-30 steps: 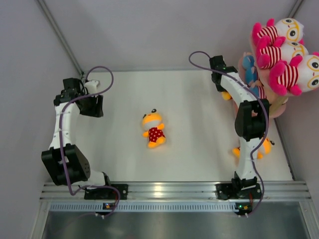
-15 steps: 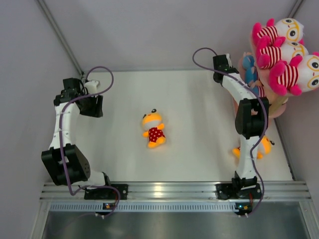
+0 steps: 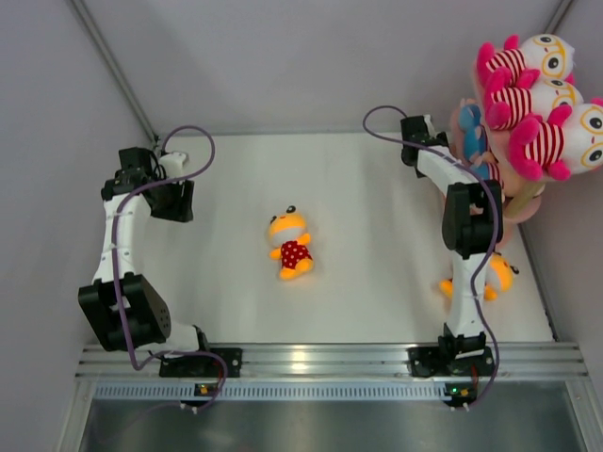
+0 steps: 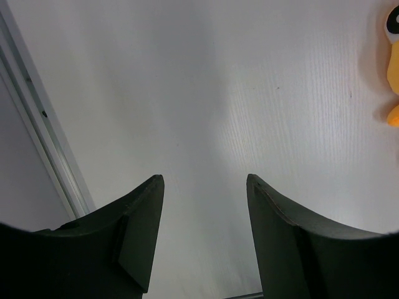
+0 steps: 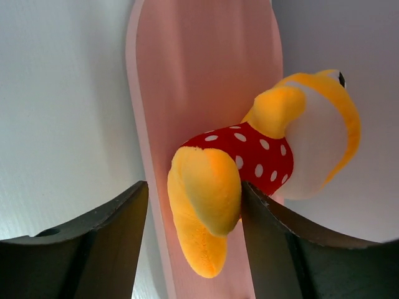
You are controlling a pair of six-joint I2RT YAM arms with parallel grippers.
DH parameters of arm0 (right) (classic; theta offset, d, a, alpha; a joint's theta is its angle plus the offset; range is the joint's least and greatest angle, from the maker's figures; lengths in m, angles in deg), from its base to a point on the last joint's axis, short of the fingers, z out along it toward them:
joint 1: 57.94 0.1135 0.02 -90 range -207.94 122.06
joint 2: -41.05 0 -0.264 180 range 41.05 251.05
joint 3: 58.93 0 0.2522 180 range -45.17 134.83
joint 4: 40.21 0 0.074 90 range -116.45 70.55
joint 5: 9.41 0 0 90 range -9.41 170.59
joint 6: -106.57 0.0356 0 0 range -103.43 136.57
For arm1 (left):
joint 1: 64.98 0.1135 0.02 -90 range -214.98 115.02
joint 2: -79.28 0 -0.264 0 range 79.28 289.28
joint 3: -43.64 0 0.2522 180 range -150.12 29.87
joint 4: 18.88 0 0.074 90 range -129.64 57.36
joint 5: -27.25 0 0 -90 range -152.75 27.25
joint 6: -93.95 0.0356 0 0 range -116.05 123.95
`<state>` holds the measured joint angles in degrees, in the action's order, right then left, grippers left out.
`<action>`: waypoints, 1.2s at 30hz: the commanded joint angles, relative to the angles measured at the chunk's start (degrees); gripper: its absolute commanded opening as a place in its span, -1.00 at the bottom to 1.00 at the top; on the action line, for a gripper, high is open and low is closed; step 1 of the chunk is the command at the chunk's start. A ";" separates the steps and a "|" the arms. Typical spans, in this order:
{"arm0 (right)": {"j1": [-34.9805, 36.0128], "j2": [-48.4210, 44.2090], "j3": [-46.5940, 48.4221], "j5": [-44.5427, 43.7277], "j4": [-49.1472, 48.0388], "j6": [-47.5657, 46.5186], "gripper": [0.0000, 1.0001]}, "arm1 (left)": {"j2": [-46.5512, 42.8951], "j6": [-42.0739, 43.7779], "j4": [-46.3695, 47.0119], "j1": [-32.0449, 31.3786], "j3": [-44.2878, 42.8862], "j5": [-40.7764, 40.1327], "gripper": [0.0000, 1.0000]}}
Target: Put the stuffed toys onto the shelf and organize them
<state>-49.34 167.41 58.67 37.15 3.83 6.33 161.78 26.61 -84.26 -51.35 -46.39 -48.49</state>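
Nearest the arm bases, a half-hidden orange toy (image 3: 501,275) lies on the surface (image 3: 377,217) just beside the right arm. Farther in, a second orange toy (image 3: 290,245) in a red polka-dot outfit lies at mid-surface, well apart from both tools. The left tool (image 4: 204,180) hangs over bare surface, jaws wide and nothing between them. At the far right, the right tool (image 5: 193,187) reaches to the shelf (image 3: 520,205), jaws spread about the yellow leg of a third polka-dot toy (image 5: 262,149), which lies on its side along a pink board (image 5: 199,75); which tier this is cannot be told. The leg sits against one finger and clear of the other, so the toy appears to rest on the board rather than to be held. Three striped toys (image 3: 537,104) crowd the shelf's top. The step in hand is judged to be the release: the tool should draw straight back along the board, jaws wide, lest a finger drag the leg and tip the toy off the edge.
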 commanded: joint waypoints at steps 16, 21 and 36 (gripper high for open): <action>36.46 -43.29 -36.83 52.71 -19.28 -24.02 0.31 | -3.48 0.46 -0.59 0.35 1.74 0.68 0.24; 50.44 -43.07 -43.38 55.23 -23.17 -30.81 0.36 | -3.49 0.46 -0.59 0.35 2.26 0.68 0.24; 54.94 -21.60 -33.17 35.19 -16.74 -34.94 0.29 | -4.19 0.11 -0.50 0.43 5.87 -3.80 0.58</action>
<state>5.74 144.99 22.40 79.64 -12.85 -27.15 159.74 26.45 -84.43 -51.35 -40.67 -51.59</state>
